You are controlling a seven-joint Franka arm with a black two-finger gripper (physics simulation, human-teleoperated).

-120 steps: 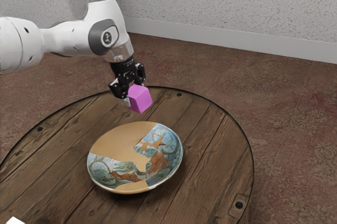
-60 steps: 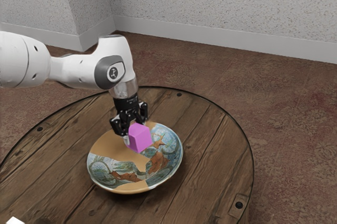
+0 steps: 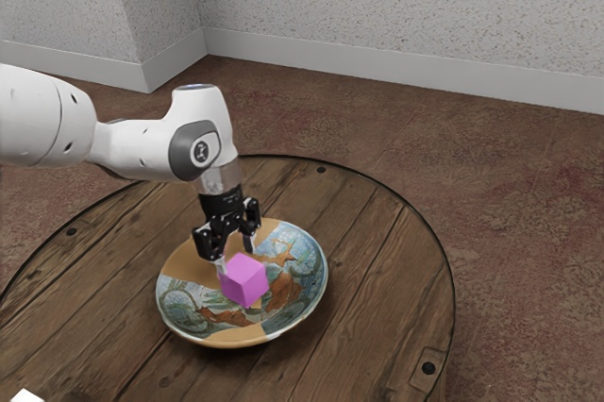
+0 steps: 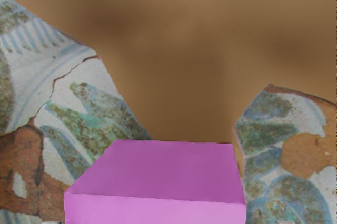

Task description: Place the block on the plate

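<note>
My black gripper (image 3: pixel 237 259) is low over the plate, its two fingers spread apart and open. The pink block (image 3: pixel 244 281) sits on the inner surface of the plate (image 3: pixel 193 265), just below and between the fingertips. In the wrist view, slivers of the gripper (image 4: pixel 168 222) show at the lower edge, with a gap between the block (image 4: pixel 158 171) and one fingertip. Behind the block is the plate's painted and plain tan surface (image 4: pixel 179 77).
The round wooden table (image 3: pixel 387 260) has a dark metal rim and bolts. A white object (image 3: pixel 26 396) is cut off at the exterior view's lower left. Brown floor and a pale wall lie beyond.
My hand has come down toward the plate with the block, which has gone from above the plate to lying on it. The fingers have opened around it.
</note>
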